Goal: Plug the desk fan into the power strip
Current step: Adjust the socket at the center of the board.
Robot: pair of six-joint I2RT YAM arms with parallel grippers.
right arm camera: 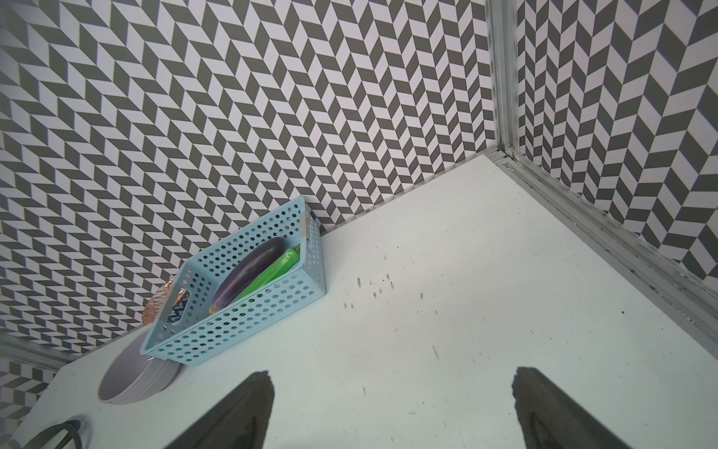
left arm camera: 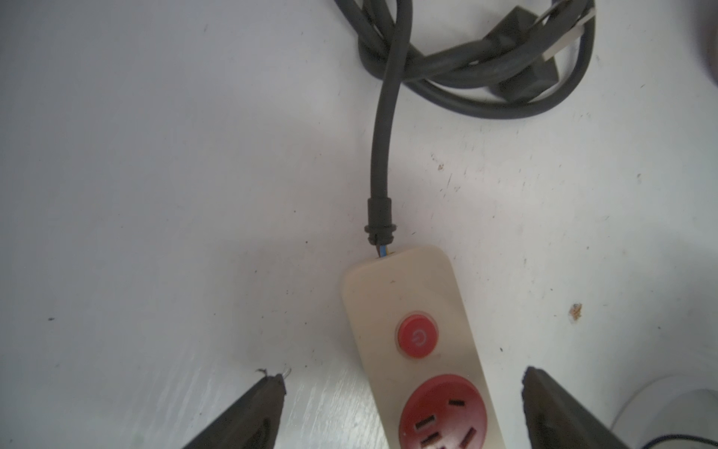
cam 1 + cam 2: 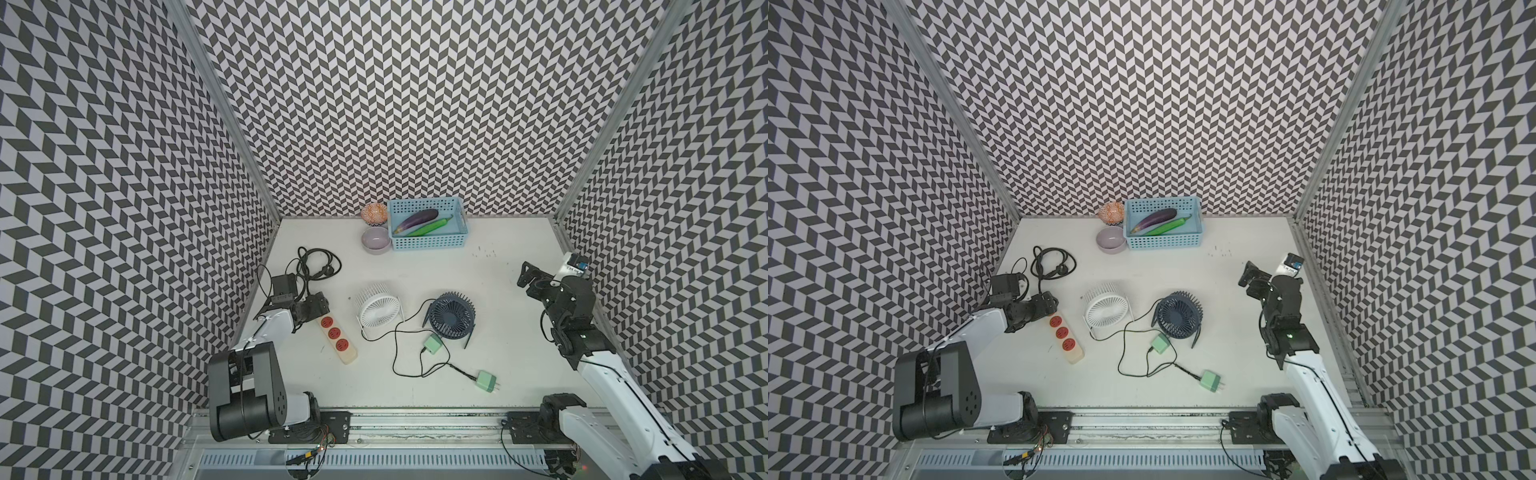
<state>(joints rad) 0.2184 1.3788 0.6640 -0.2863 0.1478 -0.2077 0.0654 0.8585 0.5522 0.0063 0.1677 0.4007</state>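
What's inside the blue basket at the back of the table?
A purple eggplant and a long green vegetable lie side by side in the blue basket. Whatever might sit beneath them is hidden.

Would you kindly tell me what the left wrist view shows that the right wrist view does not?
Only the left wrist view: the power strip with its round button, one red socket and black cord, seen between the open left jaws. Only the right wrist view: the blue basket holding an eggplant and a green vegetable, a grey bowl beside it. Both: the white table and a pair of open jaws.
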